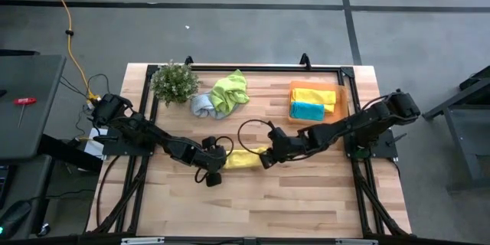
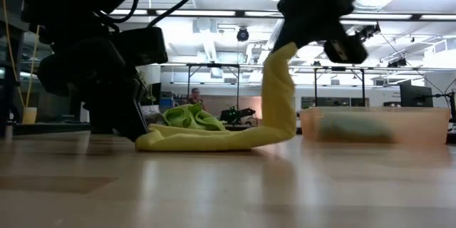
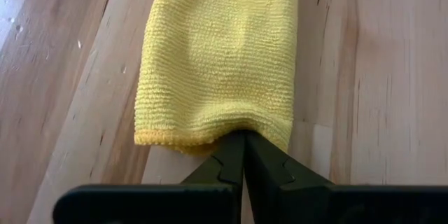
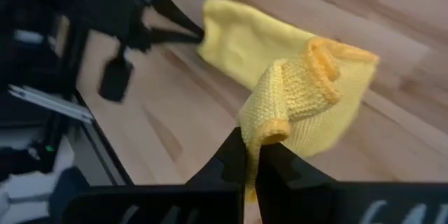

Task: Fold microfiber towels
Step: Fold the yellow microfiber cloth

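A: Status on the yellow towel (image 1: 243, 158)?

B: Mid-table, stretched between both arms. The left gripper (image 3: 243, 155) is pinching its left end, fingers pressed together on the hem. That end lies flat on the table (image 1: 306, 207).

A: Right side?

B: The right gripper (image 4: 250, 150) is clamped on the opposite end, fingers squeezed together on a bunched corner. That end is lifted off the wood; from table height the cloth rises upright into the gripper, while the rest trails flat toward the left gripper.

A: So one end down, one end up.

B: Yes. The towel looks doubled lengthwise, a long narrow strip.

A: Other towels?

B: The lime green towel (image 1: 230, 89) is crumpled at the back of the table, touching a pale grey-blue towel (image 1: 202, 106) just to its left. Both sit beside the small plant (image 1: 174, 82).

A: Tray?

B: The orange tray (image 1: 341, 92) is at the back right. It holds a second yellow towel (image 1: 312, 95) folded flat, with a teal towel (image 1: 307, 111) folded just in front of it, touching.

A: Arms crossing anything?

B: No. Both reach inward from their own sides, grippers near each other, well apart from the back pile, though the right forearm passes right along the tray's front edge.
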You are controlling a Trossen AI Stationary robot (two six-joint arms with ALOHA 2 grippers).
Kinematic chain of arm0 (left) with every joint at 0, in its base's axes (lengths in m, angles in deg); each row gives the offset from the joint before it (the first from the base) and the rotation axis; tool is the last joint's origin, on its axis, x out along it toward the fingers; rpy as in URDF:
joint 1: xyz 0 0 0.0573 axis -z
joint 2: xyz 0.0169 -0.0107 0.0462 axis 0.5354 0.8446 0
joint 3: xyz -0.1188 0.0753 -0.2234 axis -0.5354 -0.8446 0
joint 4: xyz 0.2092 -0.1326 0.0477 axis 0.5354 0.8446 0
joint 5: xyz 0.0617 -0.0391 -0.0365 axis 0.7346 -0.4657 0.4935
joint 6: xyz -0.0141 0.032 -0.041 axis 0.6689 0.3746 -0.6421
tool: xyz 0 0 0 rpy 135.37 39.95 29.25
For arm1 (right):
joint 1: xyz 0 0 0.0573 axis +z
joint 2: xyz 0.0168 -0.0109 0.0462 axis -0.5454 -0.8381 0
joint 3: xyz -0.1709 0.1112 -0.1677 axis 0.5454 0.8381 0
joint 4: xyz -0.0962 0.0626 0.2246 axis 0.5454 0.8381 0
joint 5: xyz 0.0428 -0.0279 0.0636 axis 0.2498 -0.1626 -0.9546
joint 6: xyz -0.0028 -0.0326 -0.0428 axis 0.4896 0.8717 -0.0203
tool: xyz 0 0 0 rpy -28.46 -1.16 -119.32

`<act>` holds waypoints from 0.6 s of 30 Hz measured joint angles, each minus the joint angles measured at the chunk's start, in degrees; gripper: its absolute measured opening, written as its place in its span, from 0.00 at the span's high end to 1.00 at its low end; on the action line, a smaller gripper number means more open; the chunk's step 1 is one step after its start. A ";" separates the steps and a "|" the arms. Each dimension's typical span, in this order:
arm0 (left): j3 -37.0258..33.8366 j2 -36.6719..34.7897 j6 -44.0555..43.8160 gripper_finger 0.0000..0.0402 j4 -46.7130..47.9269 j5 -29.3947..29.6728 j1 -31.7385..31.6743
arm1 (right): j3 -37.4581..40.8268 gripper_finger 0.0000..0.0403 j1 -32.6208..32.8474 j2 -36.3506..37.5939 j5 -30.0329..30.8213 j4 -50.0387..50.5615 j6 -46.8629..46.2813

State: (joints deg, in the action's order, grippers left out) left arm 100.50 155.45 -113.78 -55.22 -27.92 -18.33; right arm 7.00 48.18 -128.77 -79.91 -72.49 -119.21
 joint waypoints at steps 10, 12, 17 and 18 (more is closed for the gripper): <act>-0.09 0.11 -0.02 1.00 -1.28 -0.15 -0.15 | -0.03 1.00 -2.31 -8.11 -1.95 -17.41 0.42; -0.09 0.13 -0.27 1.00 -1.52 -0.03 -0.15 | -0.03 1.00 -2.65 -9.84 -2.39 -20.71 0.42; -0.10 0.17 -0.90 1.00 -2.85 0.49 -0.15 | -0.03 1.00 -3.65 -13.86 -3.25 -27.37 0.40; -0.11 0.17 -0.91 1.00 -2.94 0.54 -0.15 | -0.03 1.00 -3.69 -14.57 -3.22 -28.57 0.35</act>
State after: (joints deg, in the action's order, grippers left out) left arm 100.40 155.63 -114.69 -58.17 -27.38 -18.48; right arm 6.97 44.49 -143.34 -83.14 -101.06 -118.86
